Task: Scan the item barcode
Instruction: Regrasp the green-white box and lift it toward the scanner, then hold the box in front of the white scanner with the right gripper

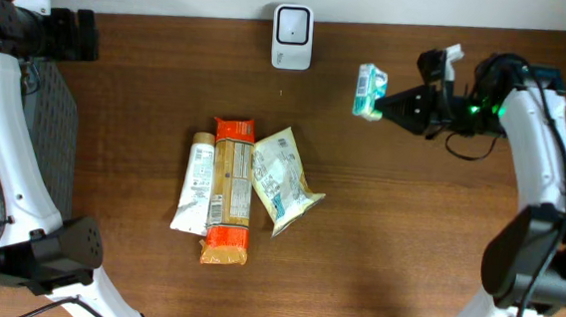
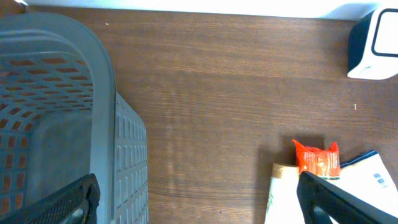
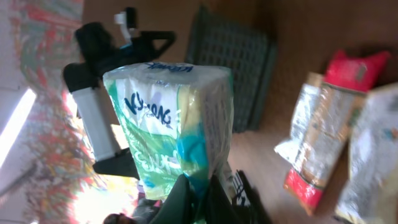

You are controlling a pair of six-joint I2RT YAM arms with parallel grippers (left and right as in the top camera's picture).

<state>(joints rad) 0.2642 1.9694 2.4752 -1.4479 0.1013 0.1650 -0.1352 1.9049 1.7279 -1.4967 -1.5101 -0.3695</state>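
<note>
Pinching the green packet (image 3: 171, 118) by its bottom edge with the right pincer (image 3: 199, 186), fingers pressed together on the wrapper and largely buried beneath it in the wrist view. Holding it upright, off the table (image 1: 407, 237), with the print too blurred to read (no telling which face bears the barcode). Ahead of the pincer and off to one side, apart from the packet: the white scanner (image 1: 293, 23) at the table's far edge. Farther ahead, to the other side: a capped white tube and two packs (image 1: 231, 190) lying flat, side by side and touching, labels too small to make out. Beyond those, a grey basket (image 1: 54, 143), cut off by the frame. Over by that basket, the left pincer (image 2: 198, 202), spread wide, showing only two dark fingertips (image 2: 65, 200) at the lower corners of its own wrist view.
</note>
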